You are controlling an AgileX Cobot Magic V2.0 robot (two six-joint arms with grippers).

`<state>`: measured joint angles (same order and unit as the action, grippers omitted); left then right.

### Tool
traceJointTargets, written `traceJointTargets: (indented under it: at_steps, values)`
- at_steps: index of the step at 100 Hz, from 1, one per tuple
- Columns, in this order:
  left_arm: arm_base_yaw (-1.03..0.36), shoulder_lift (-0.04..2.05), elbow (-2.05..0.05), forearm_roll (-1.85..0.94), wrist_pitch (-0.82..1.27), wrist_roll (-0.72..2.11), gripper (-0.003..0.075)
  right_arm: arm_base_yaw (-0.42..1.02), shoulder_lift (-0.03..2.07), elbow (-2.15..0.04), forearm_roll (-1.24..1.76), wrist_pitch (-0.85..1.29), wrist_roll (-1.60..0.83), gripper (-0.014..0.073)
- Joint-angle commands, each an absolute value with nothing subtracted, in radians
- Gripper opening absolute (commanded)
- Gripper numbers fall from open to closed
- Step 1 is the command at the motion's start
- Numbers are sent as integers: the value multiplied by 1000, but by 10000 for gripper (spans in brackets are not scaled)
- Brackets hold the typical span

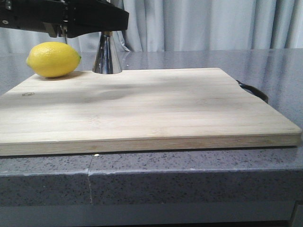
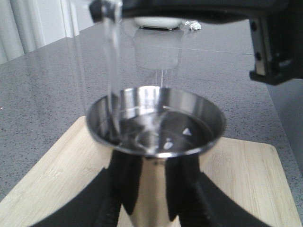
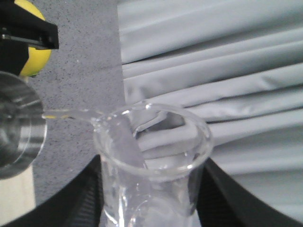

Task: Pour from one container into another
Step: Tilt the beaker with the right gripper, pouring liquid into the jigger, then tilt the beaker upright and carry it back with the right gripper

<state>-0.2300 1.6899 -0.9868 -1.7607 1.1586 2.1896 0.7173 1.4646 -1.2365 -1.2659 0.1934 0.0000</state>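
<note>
1. The left claw (image 2: 144, 198) is clamped round the jigger (image 2: 154, 142), which is held above the cutting board's (image 1: 142, 111) 11 o'clock corner.
2. The right claw (image 3: 149, 198) grips the tilted beaker (image 3: 151, 156); a clear stream (image 2: 113, 71) falls into the jigger's cup.
3. A lemon (image 1: 53, 59) sits at the jigger's 9 o'clock.

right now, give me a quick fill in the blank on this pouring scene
1. The jigger is held above the wooden ____.
2. The yellow fruit beside it is a ____.
3. The right gripper holds the glass ____, which is tipped.
4. A clear stream falls into the steel ____.

Missing words: cutting board; lemon; beaker; jigger
</note>
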Motion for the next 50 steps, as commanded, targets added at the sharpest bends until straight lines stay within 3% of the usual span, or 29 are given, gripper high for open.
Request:
traceJointTargets:
  at_steps: [1, 27, 50]
  values:
    - [-239, 1655, -1017, -1840, 1270, 2187, 188, 712, 1434, -1278, -1131, 231, 43, 265]
    - [-239, 1655, -1017, -1840, 1270, 2187, 188, 690, 1430, -1278, -1011, 211, 386, 265]
    - [-239, 1655, -1017, -1840, 1270, 2187, 188, 524, 1382, -1215, -1008, 36, 756, 265]
